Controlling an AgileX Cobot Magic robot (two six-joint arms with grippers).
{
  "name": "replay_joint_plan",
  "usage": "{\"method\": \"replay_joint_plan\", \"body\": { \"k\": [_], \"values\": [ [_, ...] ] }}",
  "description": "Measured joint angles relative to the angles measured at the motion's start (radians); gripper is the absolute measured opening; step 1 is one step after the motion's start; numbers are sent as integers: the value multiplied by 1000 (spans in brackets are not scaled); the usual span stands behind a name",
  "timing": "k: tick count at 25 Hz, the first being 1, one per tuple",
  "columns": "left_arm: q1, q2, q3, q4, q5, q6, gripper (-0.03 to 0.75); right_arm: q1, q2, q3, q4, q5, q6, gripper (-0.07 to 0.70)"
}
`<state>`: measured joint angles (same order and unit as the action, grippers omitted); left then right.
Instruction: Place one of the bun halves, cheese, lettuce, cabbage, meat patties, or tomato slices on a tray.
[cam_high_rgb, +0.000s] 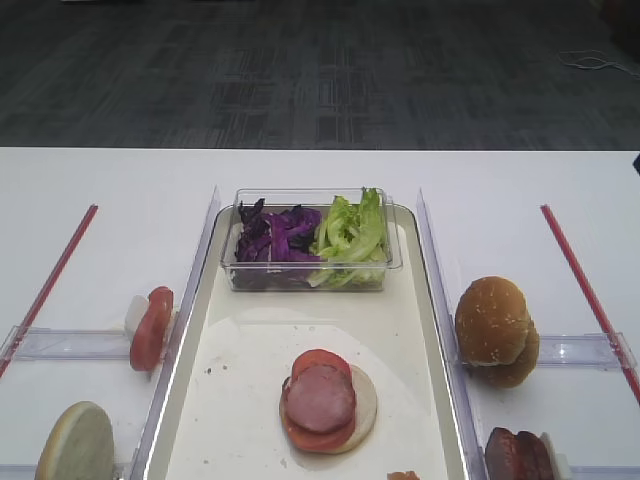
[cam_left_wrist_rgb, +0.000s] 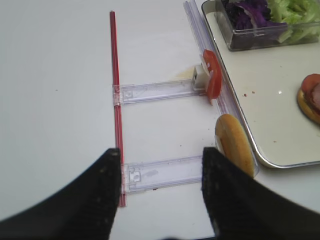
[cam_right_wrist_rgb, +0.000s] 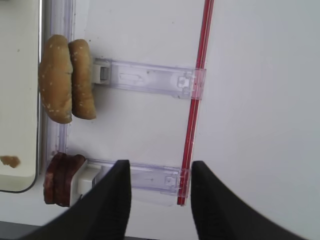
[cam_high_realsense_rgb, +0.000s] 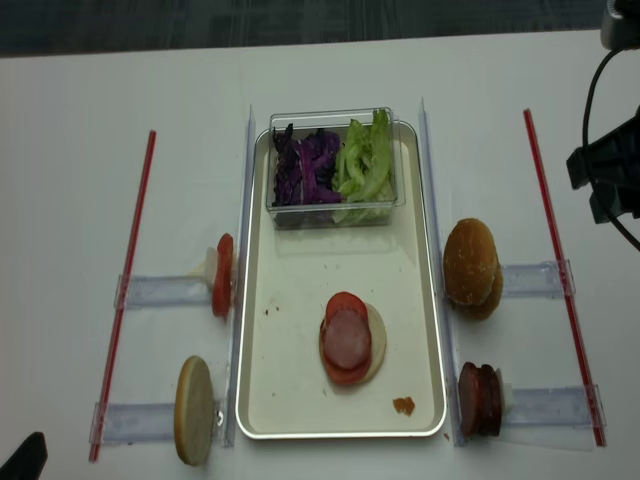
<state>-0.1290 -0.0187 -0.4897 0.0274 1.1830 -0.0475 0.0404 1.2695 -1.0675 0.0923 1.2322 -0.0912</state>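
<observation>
Right gripper (cam_right_wrist_rgb: 160, 200): jaws spread, holding nothing, above the counter (cam_high_rgb: 100, 180) near the right red strip (cam_right_wrist_rgb: 196, 100).
Left gripper (cam_left_wrist_rgb: 160, 200): jaws spread, empty, over the near-left rail (cam_left_wrist_rgb: 160, 172).
Tray (cam_high_rgb: 215, 390), centre: stack of pale bun half (cam_high_rgb: 364, 405), tomato slices (cam_high_rgb: 322, 365) and meat patty (cam_high_rgb: 320, 398); at the far end, a clear box (cam_high_rgb: 310, 275) with cabbage (cam_high_rgb: 275, 235) and lettuce (cam_high_rgb: 350, 230).
Off tray: sesame bun halves (cam_high_rgb: 495, 325) and meat patties (cam_high_rgb: 520, 455) right; tomato slice (cam_high_rgb: 150, 328) and pale bun half (cam_high_rgb: 75, 445) left.
Progress, judged: stack partly built; no item in hand, next pick not begun.
</observation>
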Motion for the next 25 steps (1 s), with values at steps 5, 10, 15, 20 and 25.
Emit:
{"method": "replay_joint_plan", "body": {
  "k": [5,10,15,20,25],
  "values": [
    [0,0,0,0,0,0,350,0,-115,79,-2,0,-7,316],
    [0,0,0,0,0,0,350,0,-282,194,-4,5,-7,316],
    [0,0,0,0,0,0,350,0,-471,280,25,13,4,316],
    [0,0,0,0,0,0,350,0,-657,308,58,22,-11,312],
    [0,0,0,0,0,0,350,0,-810,308,59,32,-18,295]
  ]
}}
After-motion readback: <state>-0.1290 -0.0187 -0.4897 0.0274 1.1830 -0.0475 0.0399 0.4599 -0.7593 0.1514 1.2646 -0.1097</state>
